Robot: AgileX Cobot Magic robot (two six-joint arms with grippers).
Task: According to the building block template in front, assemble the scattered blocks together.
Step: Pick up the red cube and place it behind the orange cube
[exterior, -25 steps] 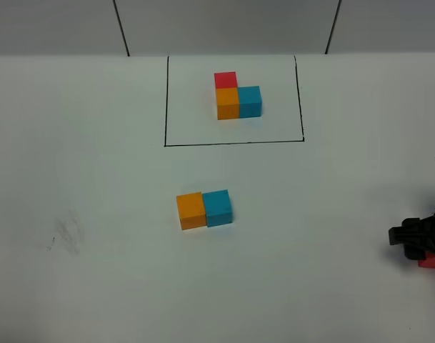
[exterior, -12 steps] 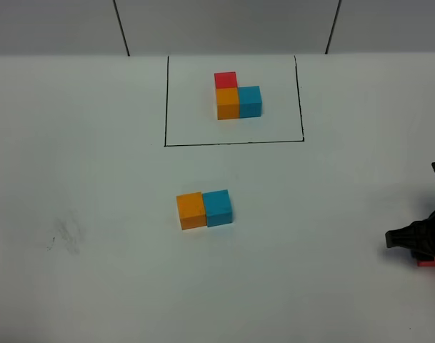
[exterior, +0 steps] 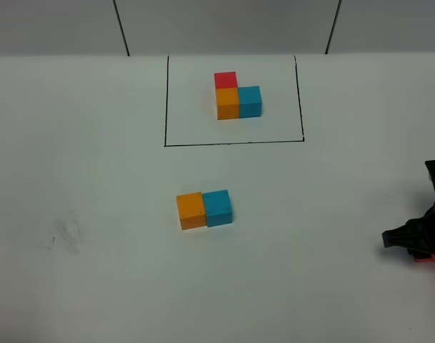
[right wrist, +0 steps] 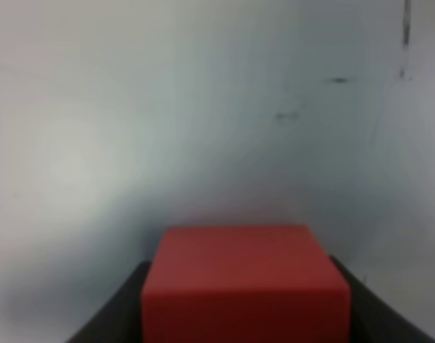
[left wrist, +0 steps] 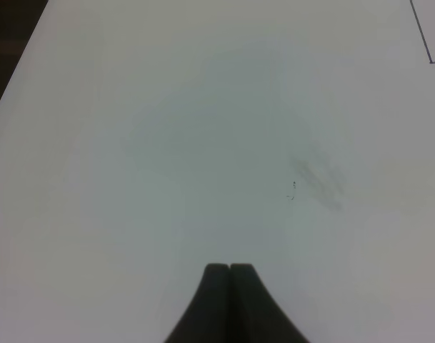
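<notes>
While the white surface (exterior: 96, 286) lies broad and bare along its left and near edges, the black-framed building block template (exterior: 237, 96) sits by the far edge. Mid-surface, the orange cube (exterior: 191, 210) and blue cube (exterior: 218, 207) touch side by side. At the right edge, the right jaws clamp the red cube (right wrist: 246, 286). The left jaws are pressed together above bare surface.

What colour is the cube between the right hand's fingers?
Red. The cube held in the right hand shows best in the right wrist view.
</notes>
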